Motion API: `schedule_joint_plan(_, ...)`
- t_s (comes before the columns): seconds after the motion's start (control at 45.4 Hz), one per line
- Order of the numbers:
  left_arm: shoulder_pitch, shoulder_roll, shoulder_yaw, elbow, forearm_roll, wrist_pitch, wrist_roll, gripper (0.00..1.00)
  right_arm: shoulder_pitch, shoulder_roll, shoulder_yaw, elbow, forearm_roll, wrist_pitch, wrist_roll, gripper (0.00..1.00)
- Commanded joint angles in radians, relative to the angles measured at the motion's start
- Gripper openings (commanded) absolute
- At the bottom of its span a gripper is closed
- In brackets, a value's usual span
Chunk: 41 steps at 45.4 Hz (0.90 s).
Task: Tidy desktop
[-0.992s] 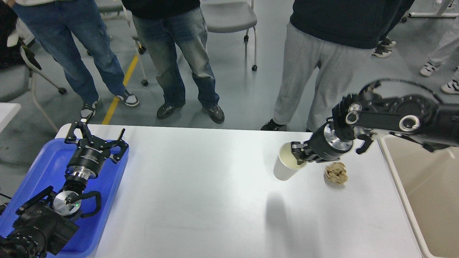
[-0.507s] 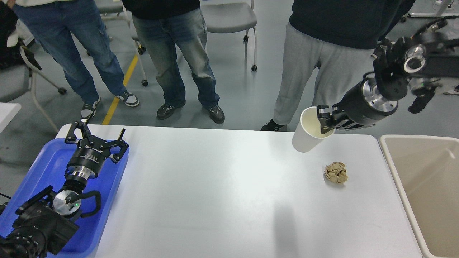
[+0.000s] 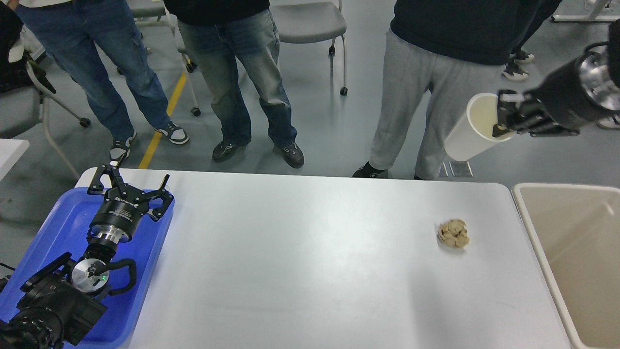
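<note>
The white glossy desktop (image 3: 300,261) fills the middle of the head view. A crumpled tan paper ball (image 3: 454,233) lies on it at the right. My right gripper (image 3: 503,121) is shut on the rim of a white paper cup (image 3: 472,130), holding it tilted high in the air beyond the table's far right corner. My left gripper (image 3: 130,182) is open and empty, hovering over the blue tray (image 3: 58,228) at the table's left end.
A beige bin (image 3: 571,252) stands against the table's right edge. Three people stand just beyond the far edge, with grey chairs (image 3: 310,22) behind them.
My right gripper has lifted the white cup off the desktop and carried it up and to the right. The paper ball and my left arm have not moved.
</note>
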Motion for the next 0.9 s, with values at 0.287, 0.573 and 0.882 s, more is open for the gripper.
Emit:
schedule_joint_plan(0.287,0.000,0.000,-0.001,0.000,0.000,0.000,0.000,1.00,-0.493,-0.207,0.467,-0.553,-0.050,-0.004,0.085,0.00)
schedule_joint_plan(0.573,0.000,0.000,-0.001,0.000,0.000,0.000,0.000,1.00,-0.767,-0.083,0.683,-0.917,-0.037,-0.114,0.145,0.00)
schedule_joint_plan(0.882,0.000,0.000,0.001,0.000,0.000,0.000,0.000,1.00,-0.987,0.184,0.819,-1.322,-0.031,-0.330,0.184,0.00)
